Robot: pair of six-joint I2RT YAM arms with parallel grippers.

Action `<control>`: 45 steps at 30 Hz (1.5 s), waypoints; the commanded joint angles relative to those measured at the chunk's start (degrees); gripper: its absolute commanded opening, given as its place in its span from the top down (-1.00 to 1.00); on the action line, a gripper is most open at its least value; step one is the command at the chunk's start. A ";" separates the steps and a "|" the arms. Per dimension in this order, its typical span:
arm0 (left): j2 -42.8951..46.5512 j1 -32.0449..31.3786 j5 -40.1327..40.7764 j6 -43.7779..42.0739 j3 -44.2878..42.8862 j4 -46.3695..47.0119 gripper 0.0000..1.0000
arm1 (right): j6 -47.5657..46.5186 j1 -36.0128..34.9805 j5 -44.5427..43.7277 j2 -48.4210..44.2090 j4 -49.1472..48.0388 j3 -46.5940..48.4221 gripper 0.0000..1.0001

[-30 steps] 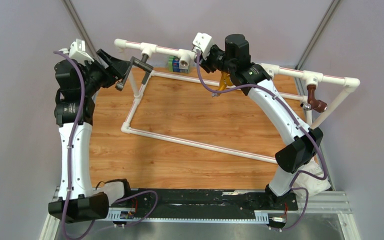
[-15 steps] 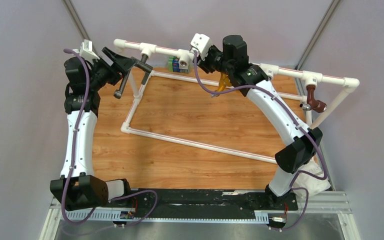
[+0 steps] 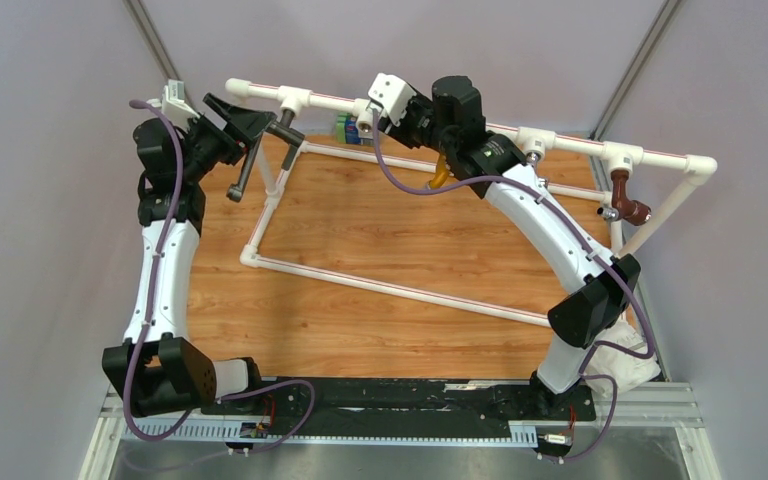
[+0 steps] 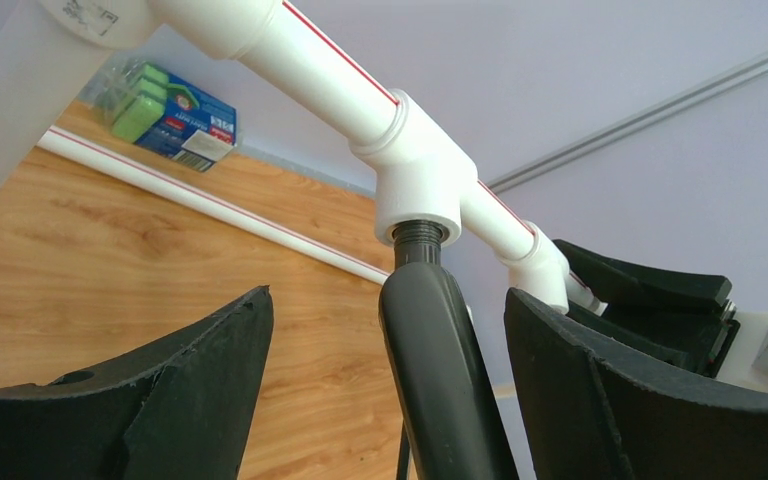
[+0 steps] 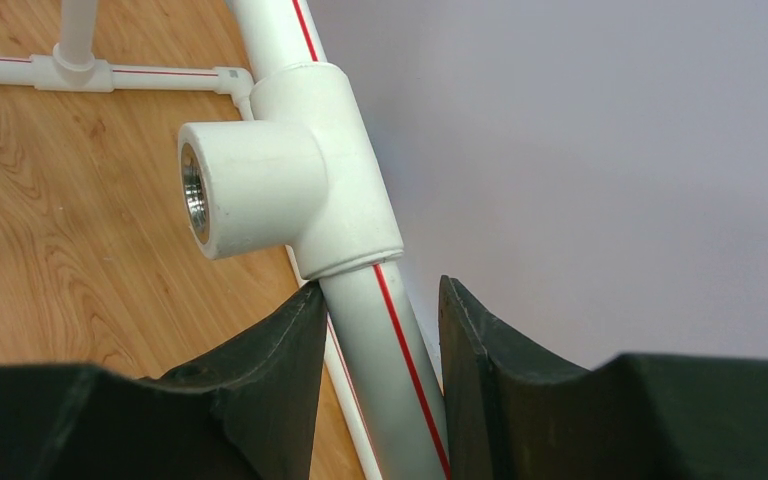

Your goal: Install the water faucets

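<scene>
Reaching to the far left corner of the table [image 3: 380, 240] in the top view, the left hand [image 3: 250, 128] straddles the dark faucet [image 3: 250, 165]. The faucet hangs from a white tee [image 3: 295, 98] on the upper rail [image 3: 330, 100] of a white pipe frame and slants down past the hand toward the near side. Further along the rail, the right hand [image 3: 368, 118] sits at a second tee. An orange tap [image 3: 443, 170] hangs just behind that arm's wrist, and a brown tap [image 3: 628, 195] hangs at the rail's far right end.

From the left wrist, the left hand [image 4: 388, 300] stands wide open. The faucet [image 4: 440, 370] runs up between its fingers [image 4: 210, 370] with a clear gap on each side, so nothing is held. Straight ahead of the fingertips the faucet's threaded end enters the tee [image 4: 420, 185]. A green and blue box [image 4: 170, 110] lies on the table beyond the hand, to its left.

From the right wrist, the right hand [image 5: 380, 290] is closed in on the red-striped rail [image 5: 380, 340], one finger hugging each side. Just ahead of the fingertips sits the second tee [image 5: 290, 170], whose open socket faces left and shows metal thread inside.
</scene>
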State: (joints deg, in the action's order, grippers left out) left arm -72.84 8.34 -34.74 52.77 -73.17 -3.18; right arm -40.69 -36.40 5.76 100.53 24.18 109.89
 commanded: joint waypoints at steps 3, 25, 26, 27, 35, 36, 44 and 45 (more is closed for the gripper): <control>-1.61 -2.36 -4.37 2.42 3.82 4.74 -0.77 | 7.02 -6.75 7.07 5.64 4.20 -2.83 1.00; 1.73 -5.00 -1.39 -3.09 -0.56 -1.47 0.13 | 6.67 -6.84 7.77 3.88 2.53 -4.68 1.00; 1.73 -5.43 -1.03 -4.59 -1.10 -3.74 0.28 | 6.59 -6.75 7.78 3.88 2.53 -4.68 1.00; 1.91 -5.79 -0.59 -7.13 -2.06 -4.63 0.36 | 6.59 -6.84 7.86 3.88 2.53 -4.59 1.00; 2.79 -13.16 3.36 -21.21 -5.84 -10.88 0.63 | 6.06 -6.75 7.69 3.36 2.18 -5.03 1.00; 2.62 -13.87 4.23 -23.57 -6.72 -12.10 0.63 | 5.97 -6.75 7.51 3.18 2.10 -5.21 1.00; 0.60 -20.90 6.18 -35.02 -11.20 -18.35 0.52 | 5.71 -6.75 6.37 2.65 1.83 -5.74 1.00; 0.51 -21.86 6.00 -35.54 -11.47 -18.70 0.43 | 5.62 -6.75 6.28 2.74 1.74 -5.65 1.00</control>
State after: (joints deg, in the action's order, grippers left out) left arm -71.57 -5.52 -15.38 21.91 -82.70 -15.42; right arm -42.33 -37.34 2.92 99.15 22.15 107.26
